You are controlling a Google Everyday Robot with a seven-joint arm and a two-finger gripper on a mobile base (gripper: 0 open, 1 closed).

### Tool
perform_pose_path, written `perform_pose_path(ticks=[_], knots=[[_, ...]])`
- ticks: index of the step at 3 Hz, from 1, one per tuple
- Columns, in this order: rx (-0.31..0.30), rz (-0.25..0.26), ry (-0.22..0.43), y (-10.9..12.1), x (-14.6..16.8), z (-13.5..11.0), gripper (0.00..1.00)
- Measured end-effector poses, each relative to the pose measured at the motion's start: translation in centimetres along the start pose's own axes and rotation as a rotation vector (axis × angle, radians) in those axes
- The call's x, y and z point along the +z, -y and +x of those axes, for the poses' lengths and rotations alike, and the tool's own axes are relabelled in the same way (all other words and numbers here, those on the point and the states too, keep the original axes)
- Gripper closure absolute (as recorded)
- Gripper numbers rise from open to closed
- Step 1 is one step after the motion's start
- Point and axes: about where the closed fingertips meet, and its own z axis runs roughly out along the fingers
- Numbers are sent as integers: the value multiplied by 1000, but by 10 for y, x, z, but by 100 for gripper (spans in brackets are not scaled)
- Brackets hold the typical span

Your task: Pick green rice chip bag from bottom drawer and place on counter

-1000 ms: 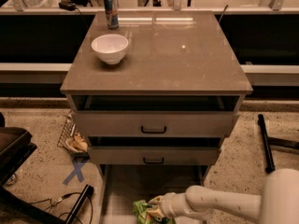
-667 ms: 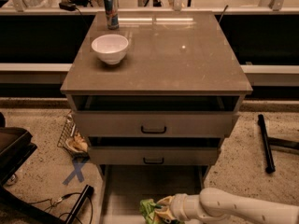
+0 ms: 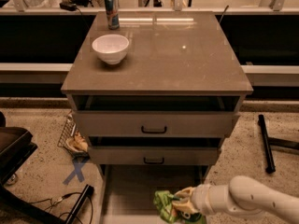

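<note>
The green rice chip bag (image 3: 164,204) is crinkled and light green, low in the camera view over the pale floor of the open bottom drawer (image 3: 135,190). My gripper (image 3: 180,205) reaches in from the lower right on a white arm and is shut on the bag's right side, holding it over the drawer floor. The counter (image 3: 168,50) is the glossy brown-grey top slab of the cabinet, above and behind the bag.
A white bowl (image 3: 110,48) and a drink can (image 3: 111,11) stand on the counter's left side. Two drawers with black handles (image 3: 154,130) are partly pulled out above the bottom drawer. A wire basket (image 3: 74,139) and a blue floor cross (image 3: 75,170) lie left.
My arm has pulled back to the right and up a little with the bag in the gripper; the bag has shifted right over the drawer.
</note>
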Motion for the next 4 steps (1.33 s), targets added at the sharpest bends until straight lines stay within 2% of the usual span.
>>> perform_pose_path(ticks=[1,3,4], knots=[[-1,-19,-25,10,-28,-29,100],[-2,-15,-41,12,-34,-39,100],[19,26,-39,19,-80,-86,100]])
